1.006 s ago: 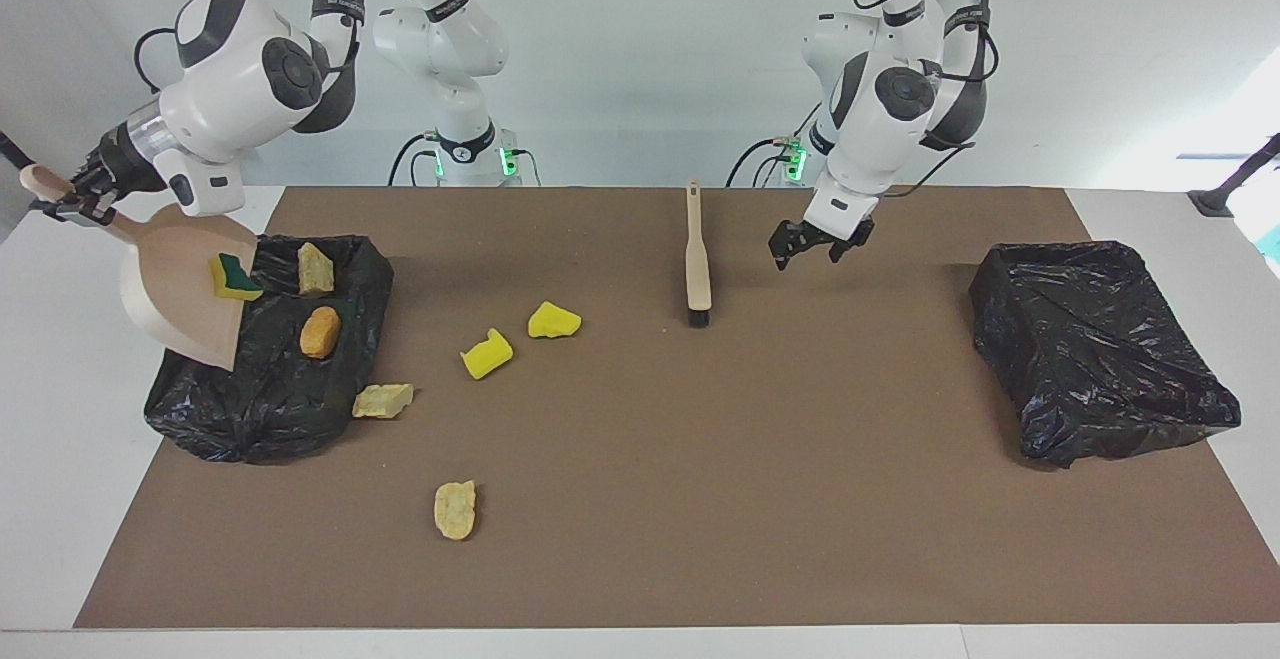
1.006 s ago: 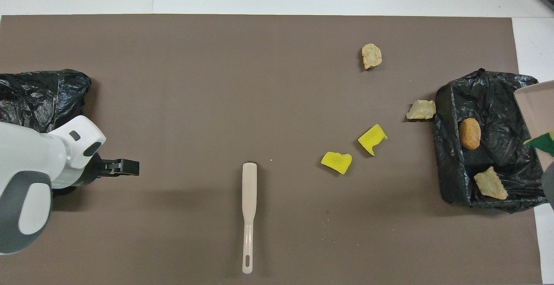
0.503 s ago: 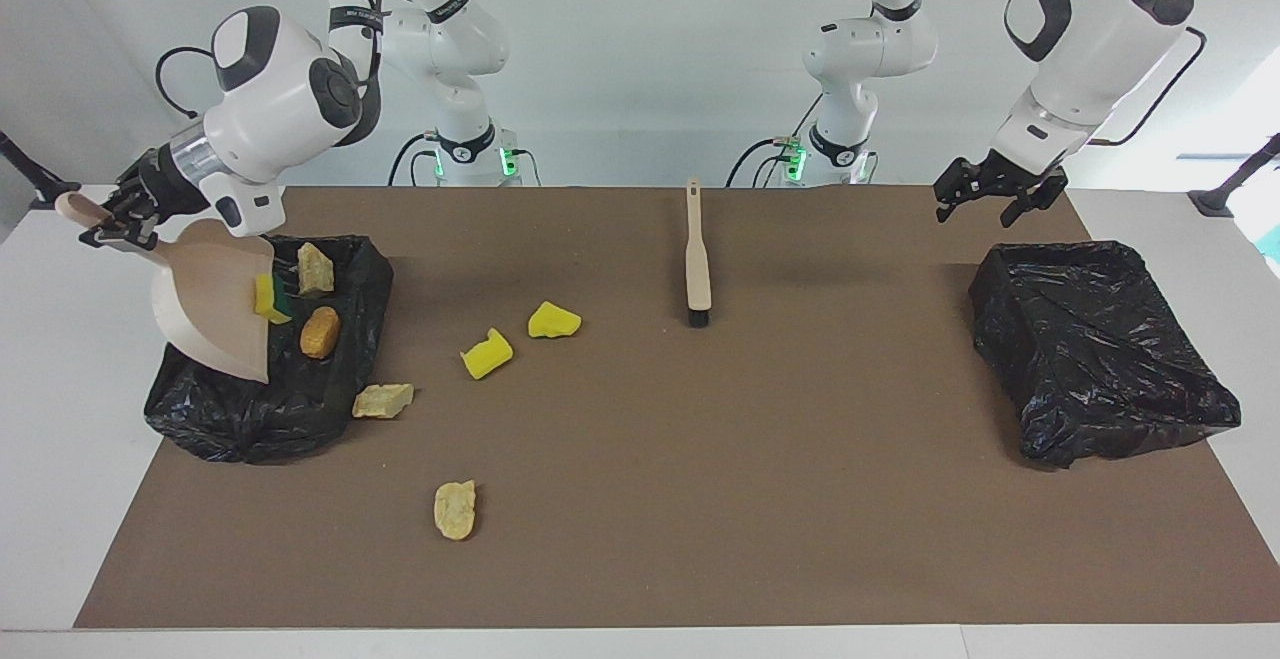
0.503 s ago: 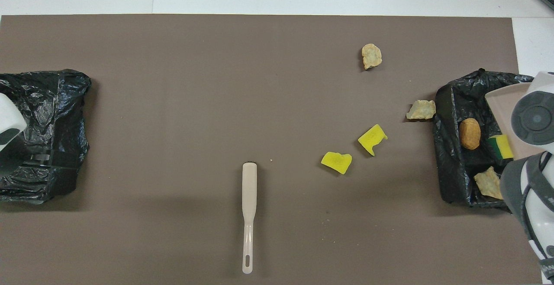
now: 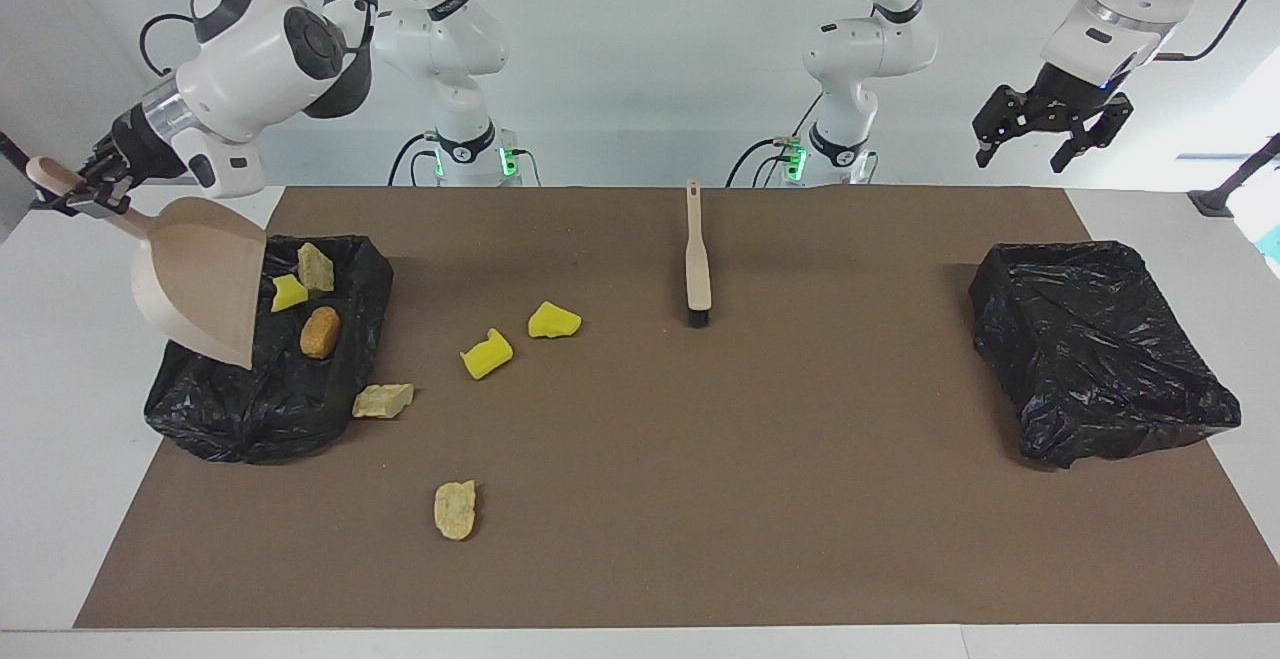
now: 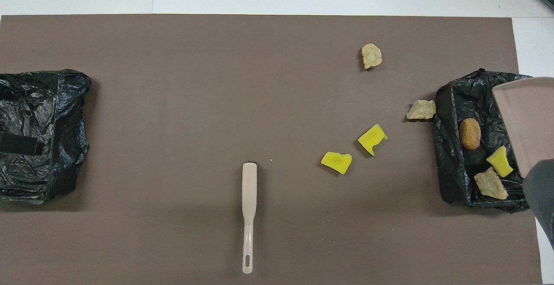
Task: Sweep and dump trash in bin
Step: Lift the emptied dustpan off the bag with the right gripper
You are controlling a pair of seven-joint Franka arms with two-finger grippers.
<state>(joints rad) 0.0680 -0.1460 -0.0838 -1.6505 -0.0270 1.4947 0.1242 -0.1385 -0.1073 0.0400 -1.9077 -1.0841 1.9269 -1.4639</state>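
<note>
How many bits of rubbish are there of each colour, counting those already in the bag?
Yellow sponge chunks: 3
Tan stone-like pieces: 3
Orange-brown lump: 1
Total: 7

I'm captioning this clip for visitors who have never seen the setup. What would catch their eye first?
Probably the beige dustpan, which the right gripper holds by the handle, tilted over the black-lined bin at the right arm's end, with three lumps in the bin. Next, four lumps, two of them bright yellow sponge chunks, lie on the brown mat beside that bin. The left gripper hangs open, high.
</note>
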